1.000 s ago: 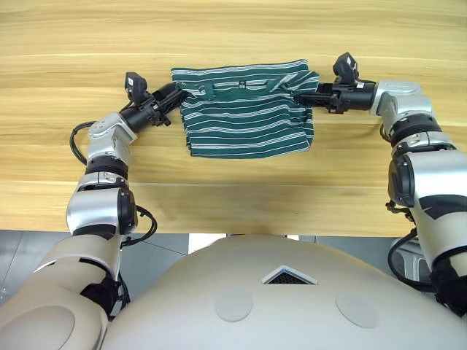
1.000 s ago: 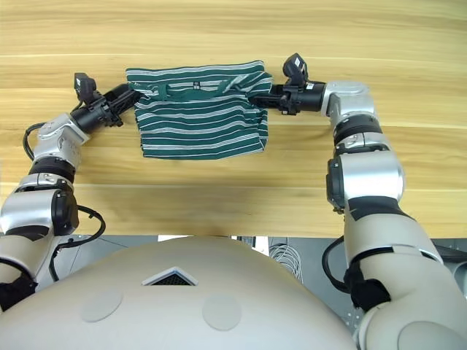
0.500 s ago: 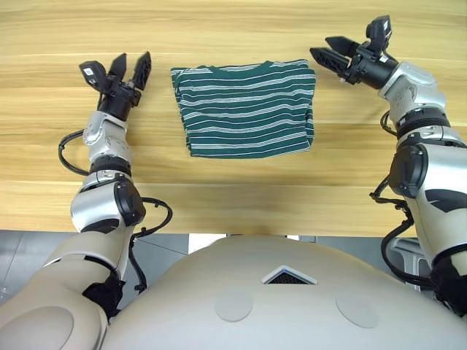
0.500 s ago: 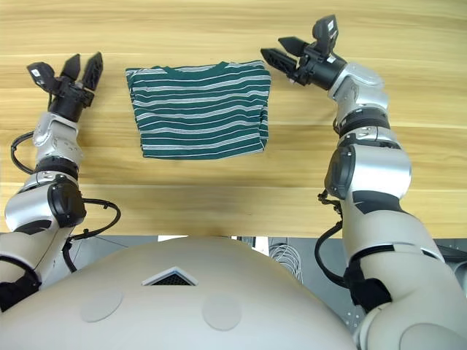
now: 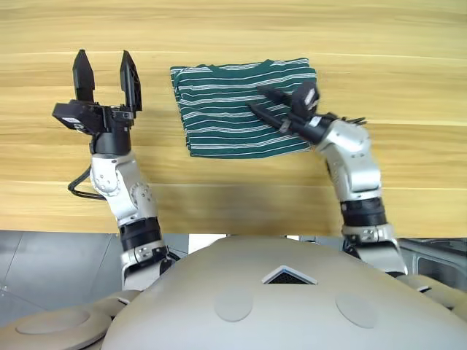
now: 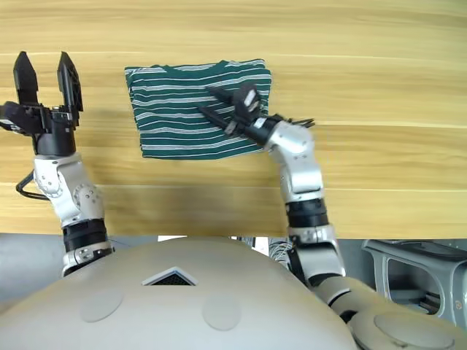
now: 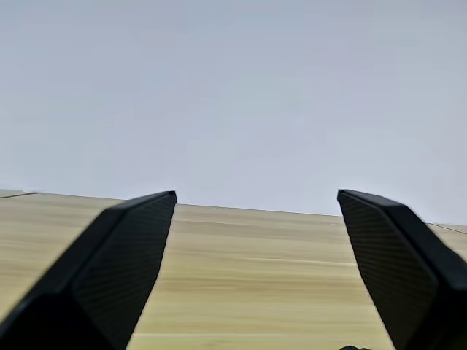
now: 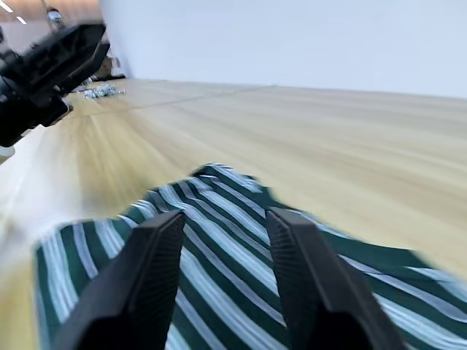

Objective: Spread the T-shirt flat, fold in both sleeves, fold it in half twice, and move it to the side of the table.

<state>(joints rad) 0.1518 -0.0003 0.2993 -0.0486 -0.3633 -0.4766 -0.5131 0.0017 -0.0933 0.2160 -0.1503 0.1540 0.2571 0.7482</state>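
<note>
Right hand (image 5: 254,98), part open and holding nothing, hangs right over the folded T-shirt (image 5: 211,117) on the table (image 5: 408,87), so it's way nearer than the wide-open, empty left hand (image 5: 102,58) off to the shirt's left.

Our two arms: silver shells, black joints, black two-finger grippers.

At the left of the frame we see the left arm (image 5: 124,186), built of glossy silver-grey segments split by black ribbed rings, with a black cable (image 5: 79,191) looping out beside it. The left gripper (image 5: 102,58) is matt black, with two flat tapering blades on a boxy black base. Right of centre, the right arm (image 5: 354,164) has the same rounded silver shells and black collars, and thin dark wires (image 5: 355,119) show at its wrist. The right gripper (image 5: 254,98) is black as well and carries a small pale-faced block on top. Up close, we find the fingers (image 7: 109,270) finely woven in texture, like carbon fibre, with chamfered edges.
</note>
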